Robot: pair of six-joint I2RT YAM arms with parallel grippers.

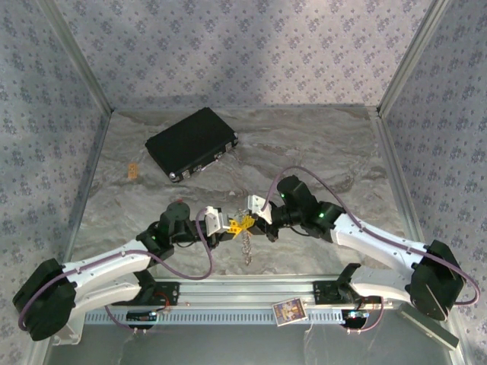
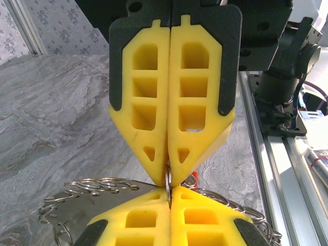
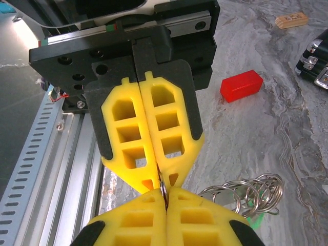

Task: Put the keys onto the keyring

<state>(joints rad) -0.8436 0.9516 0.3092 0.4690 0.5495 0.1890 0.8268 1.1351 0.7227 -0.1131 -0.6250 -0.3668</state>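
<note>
My left gripper point(image 1: 237, 226) and right gripper point(image 1: 249, 222) meet tip to tip above the near middle of the table. Both are shut on the same thin metal ring of the keyring point(image 2: 168, 180), seen edge-on between the yellow fingertips. In the left wrist view my left gripper point(image 2: 170, 189) comes up from below and the right gripper point(image 2: 169, 177) down from above. The right wrist view mirrors this, with the right gripper point(image 3: 165, 195) below and the left gripper point(image 3: 160, 182) above. Linked rings point(image 3: 251, 192) fan out sideways and a chain point(image 1: 247, 247) dangles. A red key head point(image 2: 192, 179) and a green one point(image 3: 256, 220) peek out behind.
A flat black box point(image 1: 192, 143) lies at the back left of the table. A red block point(image 3: 241, 85) rests on the marbled surface, and a small wooden piece point(image 1: 134, 170) lies far left. The aluminium rail point(image 1: 243, 293) runs along the near edge.
</note>
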